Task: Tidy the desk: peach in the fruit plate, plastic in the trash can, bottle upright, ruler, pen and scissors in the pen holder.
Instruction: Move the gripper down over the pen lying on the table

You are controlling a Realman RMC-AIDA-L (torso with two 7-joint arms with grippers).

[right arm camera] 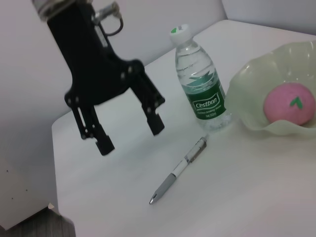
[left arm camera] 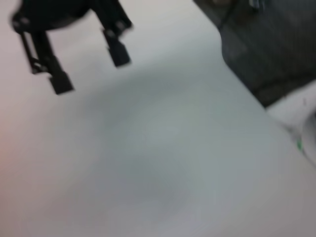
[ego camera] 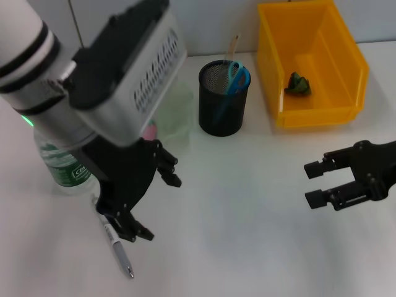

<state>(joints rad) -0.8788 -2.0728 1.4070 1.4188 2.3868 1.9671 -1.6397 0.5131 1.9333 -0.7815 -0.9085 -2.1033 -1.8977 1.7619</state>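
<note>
Only the pen (ego camera: 116, 246) left loose on the bench (ego camera: 235, 204); lying flat near the front edge toward the left corner, tip pointing at the front edge, cap end toward the standing bottle (ego camera: 62, 166).

Left gripper (ego camera: 158, 207) hanging over the bench just beside the pen, jaws spread wide and holding nothing. In the right wrist view, seen poised above the bench on the side away from the bottle (right arm camera: 201, 86), with the pen (right arm camera: 178, 170) just off to one side rather than between the jaws. Long axis running roughly front to back, so probably a small shift over the barrel and a close across its width.

Right gripper (ego camera: 314, 182) well apart near the right edge, jaws also spread, empty. Left arm clearly the nearer.

Pen holder (ego camera: 224, 99) toward the back edge, scissors (ego camera: 237, 77) already in it; peach (right arm camera: 289, 102) sitting in the fruit plate (right arm camera: 247, 106).
</note>
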